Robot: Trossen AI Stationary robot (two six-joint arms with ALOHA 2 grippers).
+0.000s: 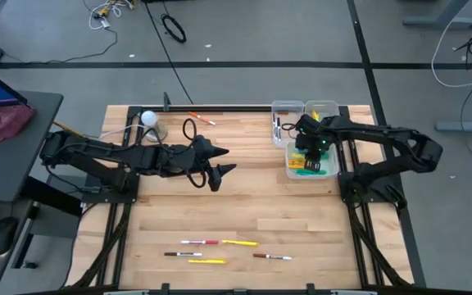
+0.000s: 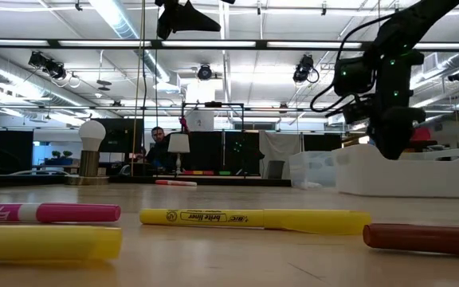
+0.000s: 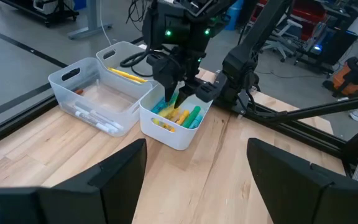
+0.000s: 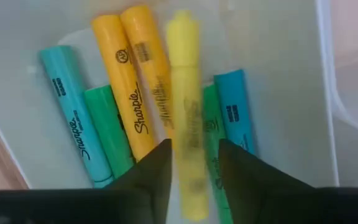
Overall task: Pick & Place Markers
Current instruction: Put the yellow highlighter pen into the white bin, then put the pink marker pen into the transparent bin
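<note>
Bin [image 3: 166, 134]: clear, with highlighters [image 4: 135, 93] inside.
Right gripper [image 4: 191, 171]: over the bin, fingers parted around a yellow highlighter [image 4: 185, 74].
Left gripper [image 1: 217, 161]: above mid-table, fingers wide apart, holding nothing.

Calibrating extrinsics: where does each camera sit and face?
High: overhead, straight down; both arms, left hand idle mid-table.
Low: tabletop level, past thin yellow highlighter; arms overhead.
Left wrist: between own fingers, towards clear plastic bins.
Right wrist: right hand over bin, pale yellow highlighter between fingers.
Shared: left wrist and high both show right hand over bin.
</note>
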